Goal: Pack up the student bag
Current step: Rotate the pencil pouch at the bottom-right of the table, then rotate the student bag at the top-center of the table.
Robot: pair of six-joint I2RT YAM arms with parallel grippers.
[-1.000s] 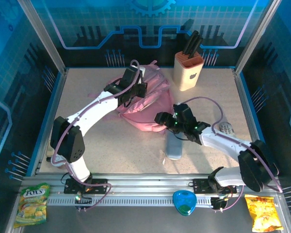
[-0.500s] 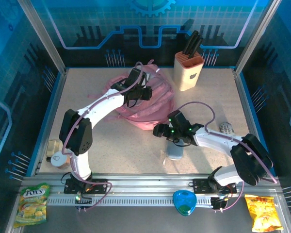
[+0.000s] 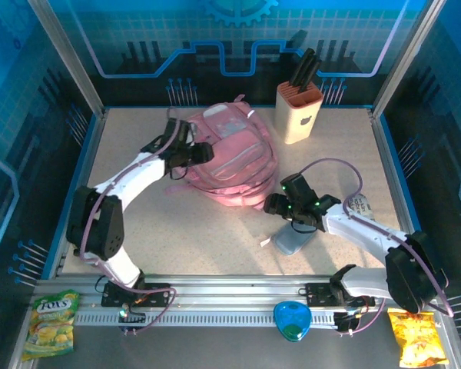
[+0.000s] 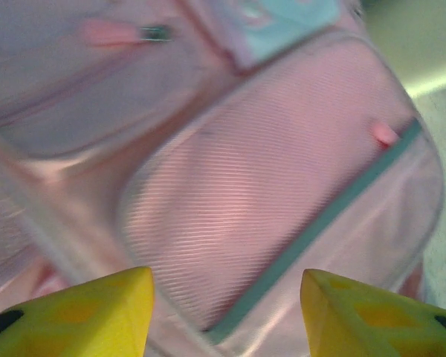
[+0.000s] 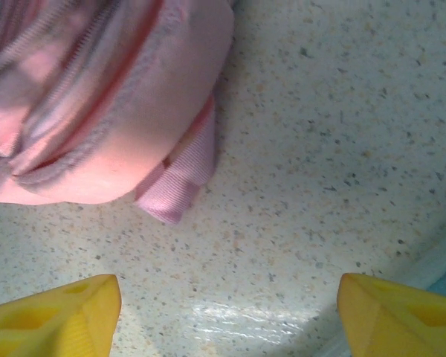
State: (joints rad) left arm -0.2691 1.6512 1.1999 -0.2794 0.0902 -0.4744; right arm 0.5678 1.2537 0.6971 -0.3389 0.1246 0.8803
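The student bag [image 3: 234, 157], soft, pink and rounded, lies back-centre on the speckled surface [image 5: 342, 111]. The left wrist view shows its finely ribbed pocket panel [image 4: 245, 186], and the right wrist view a woven strap end [image 5: 175, 190]. The left gripper [image 3: 201, 151] and right gripper [image 3: 270, 204] both gape, empty.

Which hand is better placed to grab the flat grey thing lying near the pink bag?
The right hand: it hovers open right by the flat grey thing, while the left hand is on the pink bag's other side.
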